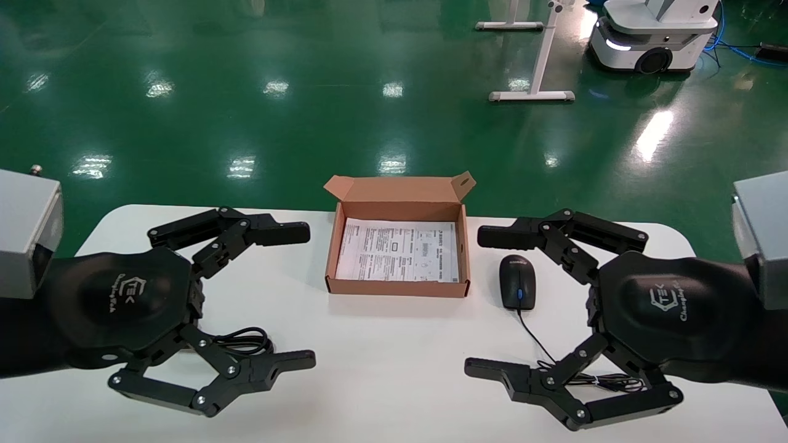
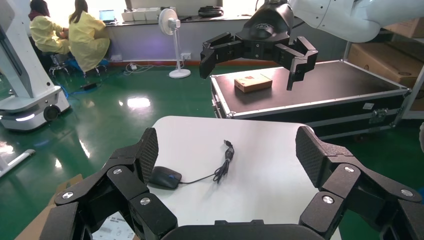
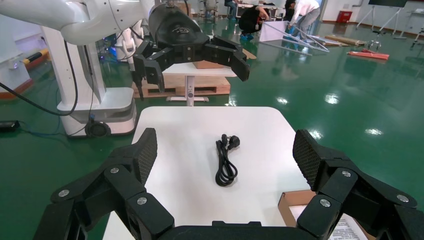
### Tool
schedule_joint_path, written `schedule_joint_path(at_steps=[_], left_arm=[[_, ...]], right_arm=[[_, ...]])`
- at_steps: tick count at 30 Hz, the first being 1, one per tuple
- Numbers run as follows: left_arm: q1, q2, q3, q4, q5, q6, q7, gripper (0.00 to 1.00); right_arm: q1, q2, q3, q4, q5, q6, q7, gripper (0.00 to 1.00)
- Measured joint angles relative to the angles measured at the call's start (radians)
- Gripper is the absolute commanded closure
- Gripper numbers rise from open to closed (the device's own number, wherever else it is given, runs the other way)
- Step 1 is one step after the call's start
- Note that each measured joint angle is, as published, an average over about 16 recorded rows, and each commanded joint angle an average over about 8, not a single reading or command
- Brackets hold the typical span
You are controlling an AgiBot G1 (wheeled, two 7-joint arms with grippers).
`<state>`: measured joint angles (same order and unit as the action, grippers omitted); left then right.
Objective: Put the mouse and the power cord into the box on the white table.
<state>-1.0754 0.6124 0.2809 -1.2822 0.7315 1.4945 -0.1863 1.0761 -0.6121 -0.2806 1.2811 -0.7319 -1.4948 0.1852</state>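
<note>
The open brown box (image 1: 397, 287), with a printed sheet inside, sits mid-table at the far edge of the white table (image 1: 394, 369). The black mouse (image 1: 518, 282) lies just right of it, its thin cable (image 1: 542, 351) trailing under my right gripper (image 1: 473, 301), which hovers open and empty. The power cord (image 1: 246, 340) is coiled at the left, partly hidden beneath my open, empty left gripper (image 1: 311, 295). The right wrist view shows the power cord (image 3: 226, 160) whole, lying beyond my right gripper (image 3: 225, 147). The left wrist view shows the mouse (image 2: 165, 177) beyond my left gripper (image 2: 227, 147).
Green floor surrounds the table. A white mobile robot base (image 1: 652, 37) and a white stand foot (image 1: 532, 95) are far behind at the right. A black flight case (image 2: 320, 90) stands beyond the table's right end.
</note>
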Motion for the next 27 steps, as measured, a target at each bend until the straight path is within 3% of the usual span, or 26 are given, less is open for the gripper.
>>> schedule_joint_path(at_steps=[27], left_arm=[[-0.003, -0.001, 0.003, -0.001, 0.006, 0.006, 0.001, 0.0]], right_arm=[[-0.001, 0.0, -0.001, -0.001, -0.001, 0.0, 0.0, 0.0]])
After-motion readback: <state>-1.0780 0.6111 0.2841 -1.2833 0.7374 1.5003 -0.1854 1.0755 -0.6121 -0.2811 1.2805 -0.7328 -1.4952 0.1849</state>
